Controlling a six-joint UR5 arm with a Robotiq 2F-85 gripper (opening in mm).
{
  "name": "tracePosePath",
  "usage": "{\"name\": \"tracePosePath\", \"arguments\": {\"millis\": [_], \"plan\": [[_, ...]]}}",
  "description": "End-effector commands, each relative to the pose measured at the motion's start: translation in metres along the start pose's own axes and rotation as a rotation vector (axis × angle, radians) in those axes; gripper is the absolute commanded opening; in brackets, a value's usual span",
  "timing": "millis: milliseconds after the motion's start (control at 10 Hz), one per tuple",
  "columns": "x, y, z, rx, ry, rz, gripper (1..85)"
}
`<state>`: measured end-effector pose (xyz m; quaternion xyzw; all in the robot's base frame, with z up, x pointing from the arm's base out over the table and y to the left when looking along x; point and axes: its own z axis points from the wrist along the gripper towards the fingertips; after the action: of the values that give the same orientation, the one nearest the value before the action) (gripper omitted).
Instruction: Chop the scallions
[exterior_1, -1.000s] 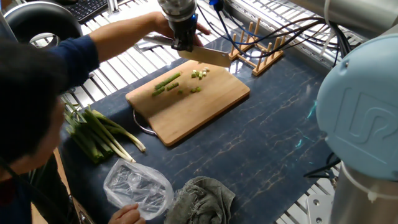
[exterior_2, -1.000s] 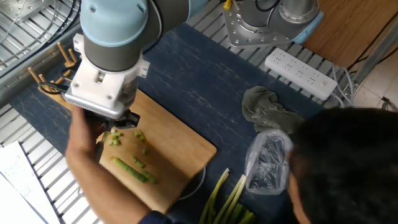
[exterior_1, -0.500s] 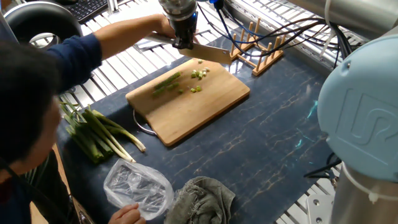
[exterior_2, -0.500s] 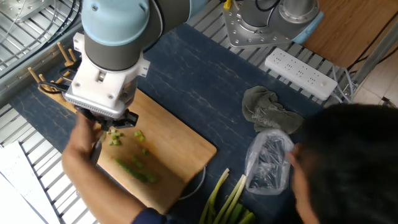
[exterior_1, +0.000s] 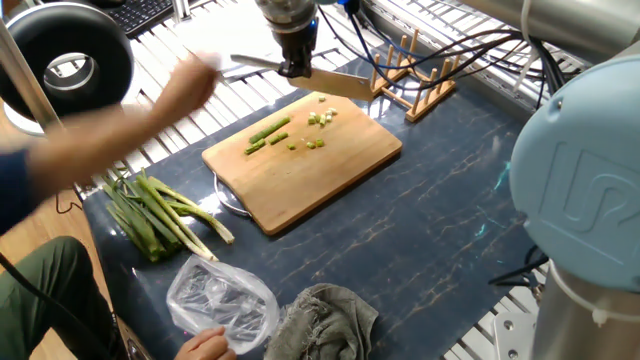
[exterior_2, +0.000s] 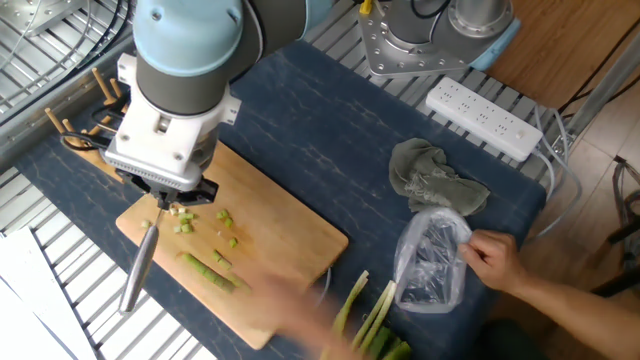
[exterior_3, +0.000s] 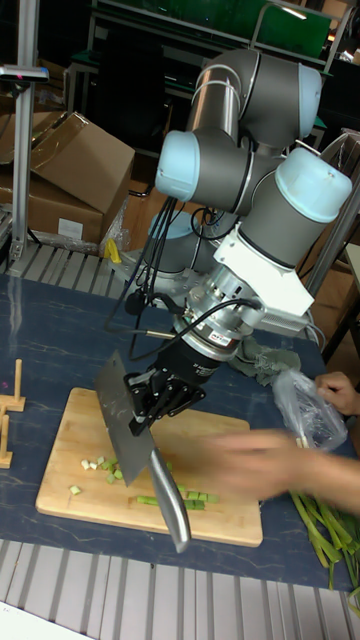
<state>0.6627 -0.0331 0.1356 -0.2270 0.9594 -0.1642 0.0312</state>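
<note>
My gripper (exterior_1: 294, 68) is shut on a cleaver-like knife (exterior_1: 338, 85), held above the far edge of the wooden cutting board (exterior_1: 330, 170). The handle (exterior_2: 138, 266) points out past the board's edge. On the board lie a short length of scallion (exterior_1: 267, 135) and small chopped bits (exterior_1: 318, 119). From the other side the gripper (exterior_2: 170, 190) hangs over those bits (exterior_2: 200, 215), with the green length (exterior_2: 210, 270) nearer the front. In the tall view the blade (exterior_3: 115, 405) stands tilted over the board (exterior_3: 65, 440). Whole scallions (exterior_1: 155, 210) lie bundled on the table left of the board.
A person's blurred arm (exterior_1: 130, 130) reaches over the table's left side. Their other hand holds a clear plastic bag (exterior_1: 220, 300) beside a grey cloth (exterior_1: 325, 315). A wooden rack (exterior_1: 415, 75) stands behind the board; a power strip (exterior_2: 485, 115) lies near the robot base.
The person's hand has let go of the knife at my gripper and pulled back toward the scallion bundle. The knife stays in my gripper, nearly unmoved.
</note>
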Motion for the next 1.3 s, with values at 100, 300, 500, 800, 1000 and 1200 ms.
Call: {"name": "tracePosePath", "arguments": {"millis": [100, 300, 500, 800, 1000, 1200], "plan": [[-0.002, -0.009, 0.004, 0.014, -0.005, 0.008, 1.3], [-0.005, -0.014, 0.009, 0.022, -0.013, 0.035, 1.3], [-0.01, -0.023, 0.02, 0.034, -0.033, 0.04, 1.3], [-0.012, -0.036, 0.04, 0.055, -0.056, 0.047, 1.3], [-0.012, -0.04, 0.056, 0.058, -0.067, 0.064, 1.3], [-0.01, -0.034, 0.069, 0.026, -0.074, 0.065, 1.3]]}}
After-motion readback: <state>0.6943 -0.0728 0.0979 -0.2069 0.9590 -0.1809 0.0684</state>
